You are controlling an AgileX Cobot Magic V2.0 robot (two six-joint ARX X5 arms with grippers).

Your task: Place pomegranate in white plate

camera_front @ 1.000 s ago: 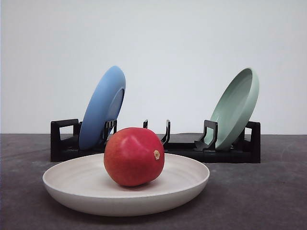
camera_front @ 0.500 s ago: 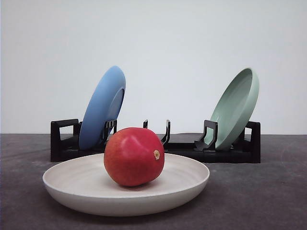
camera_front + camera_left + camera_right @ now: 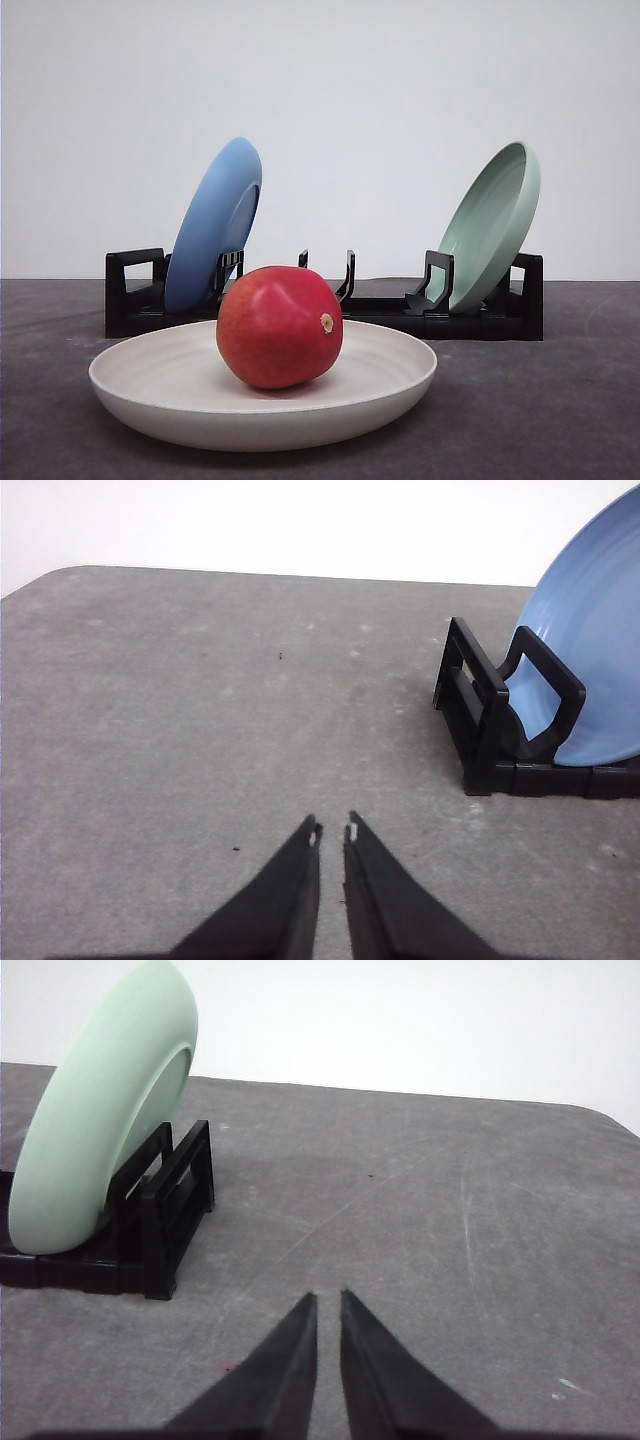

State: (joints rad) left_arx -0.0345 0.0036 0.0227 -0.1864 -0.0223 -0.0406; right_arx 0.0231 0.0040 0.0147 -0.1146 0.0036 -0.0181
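Looks all done. Pomegranate (image 3: 279, 326) sitting in the white plate (image 3: 170, 385) on the table (image 3: 540, 400). Left end effector (image 3: 332, 832) and right end effector (image 3: 328, 1298) pinched nearly together, holding nothing, far off.

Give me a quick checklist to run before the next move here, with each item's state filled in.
1. Pomegranate rests inside the white plate: ok.
2. Fruit sits clear of the plate's rim, stem nub pointing sideways: ok.
3. Left gripper holds nothing, its fingers nearly together over bare table: ok.
4. Right gripper holds nothing, its fingers nearly together over bare table: ok.
5. Blue plate and pale green plate stand tilted in the black rack behind the white plate: ok.
6. Whether the fruit might roll if the plate is bumped: cannot tell.
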